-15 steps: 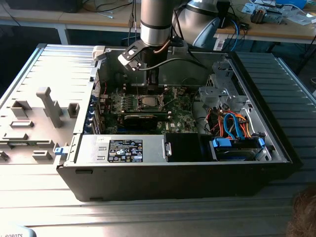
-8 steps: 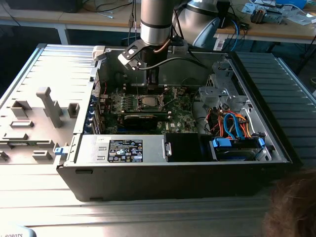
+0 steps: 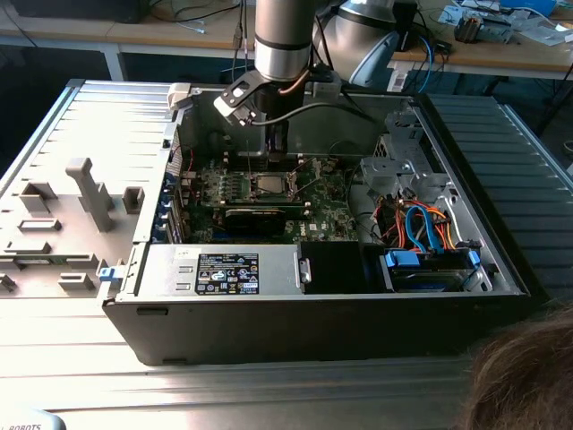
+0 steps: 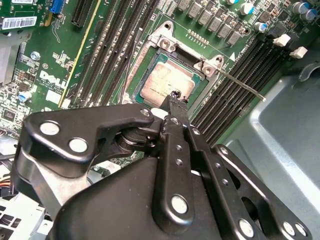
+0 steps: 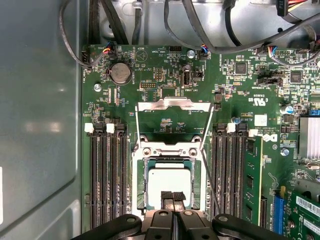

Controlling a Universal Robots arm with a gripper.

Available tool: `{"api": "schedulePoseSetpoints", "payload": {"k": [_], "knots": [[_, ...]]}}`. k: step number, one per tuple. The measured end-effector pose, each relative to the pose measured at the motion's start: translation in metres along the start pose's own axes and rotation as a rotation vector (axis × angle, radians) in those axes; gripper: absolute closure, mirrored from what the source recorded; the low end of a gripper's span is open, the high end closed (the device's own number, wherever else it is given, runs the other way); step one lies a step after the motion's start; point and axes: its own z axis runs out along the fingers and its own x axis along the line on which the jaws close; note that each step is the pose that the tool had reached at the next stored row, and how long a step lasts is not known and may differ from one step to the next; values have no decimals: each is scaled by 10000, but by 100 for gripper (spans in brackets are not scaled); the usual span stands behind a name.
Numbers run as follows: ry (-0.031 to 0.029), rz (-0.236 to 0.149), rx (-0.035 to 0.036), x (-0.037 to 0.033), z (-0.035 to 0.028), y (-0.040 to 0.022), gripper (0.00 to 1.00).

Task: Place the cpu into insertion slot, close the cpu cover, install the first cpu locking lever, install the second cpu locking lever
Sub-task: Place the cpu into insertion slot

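Observation:
The cpu point(image 5: 169, 181), a silver-grey square chip, lies flat in the insertion slot point(image 5: 141, 186) on the green board; it also shows in the second wrist view as the cpu point(image 4: 162, 82) and in the exterior view as the cpu point(image 3: 269, 185). The cpu cover point(image 5: 172, 104), a silver frame with a cut-out centre, stands swung back off the slot. Thin locking levers point(image 5: 206, 167) point(image 4: 245, 88) stick out unlatched beside the socket. My gripper point(image 5: 173, 196) is shut with nothing in it. Its fingertips point(image 4: 175, 96) are over the chip's near edge.
Black memory slots point(image 5: 107, 175) flank the socket on both sides. Cables point(image 5: 200, 30) hang over the board's far edge. The open computer case point(image 3: 295, 309) holds a power supply point(image 3: 224, 271) and drive cage point(image 3: 430, 269). A person's hair point(image 3: 524, 376) shows at the exterior view's lower right.

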Motion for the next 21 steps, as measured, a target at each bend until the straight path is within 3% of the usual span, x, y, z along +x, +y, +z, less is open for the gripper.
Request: {"api": "schedulePoseSetpoints", "payload": {"k": [21], "knots": [[-2,-1,1,-2,-48,-1,89]]}}
